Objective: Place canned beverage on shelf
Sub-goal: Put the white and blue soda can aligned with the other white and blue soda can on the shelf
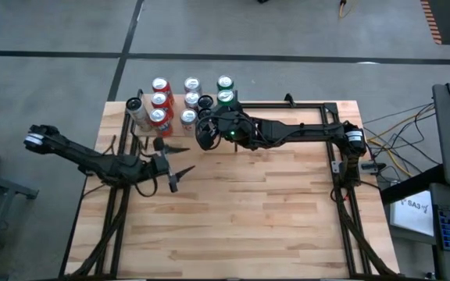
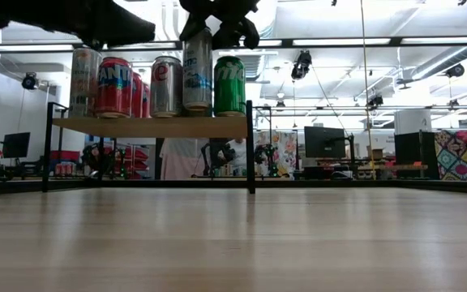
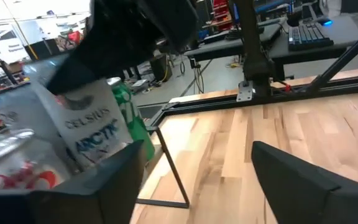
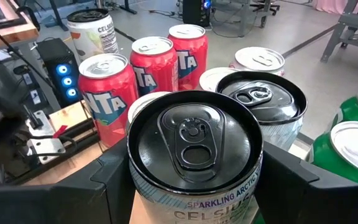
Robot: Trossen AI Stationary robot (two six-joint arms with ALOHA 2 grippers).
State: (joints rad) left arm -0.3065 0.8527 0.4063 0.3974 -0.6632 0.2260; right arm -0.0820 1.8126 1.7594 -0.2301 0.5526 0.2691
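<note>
A slim white-and-blue can (image 4: 194, 155) with a black top stands upright between the fingers of my right gripper (image 4: 194, 186), which is shut on it over the shelf (image 2: 152, 126). Several cans stand on the shelf: red ones (image 4: 107, 93), green ones (image 2: 229, 85), silver ones (image 1: 191, 84) and two other black-topped ones (image 4: 263, 102). The held can (image 2: 198, 73) is among them. I cannot tell whether its base touches the board. My left gripper (image 1: 176, 162) is open just in front of the shelf, close to the held can (image 3: 95, 127), with nothing between its fingers. My right gripper pinches the can between its two fingers, one on each side of the upper wall (image 4: 135, 186), just below the black rim. The fingers reach in nearly level from the table's right. The can is upright.
The shelf stands at the table's far left on thin black posts (image 2: 250, 146). The striped wooden tabletop (image 1: 256, 211) in front of it is bare. A black frame rail (image 1: 342, 195) runs along the table's right side. Beyond the table are monitors and desks.
</note>
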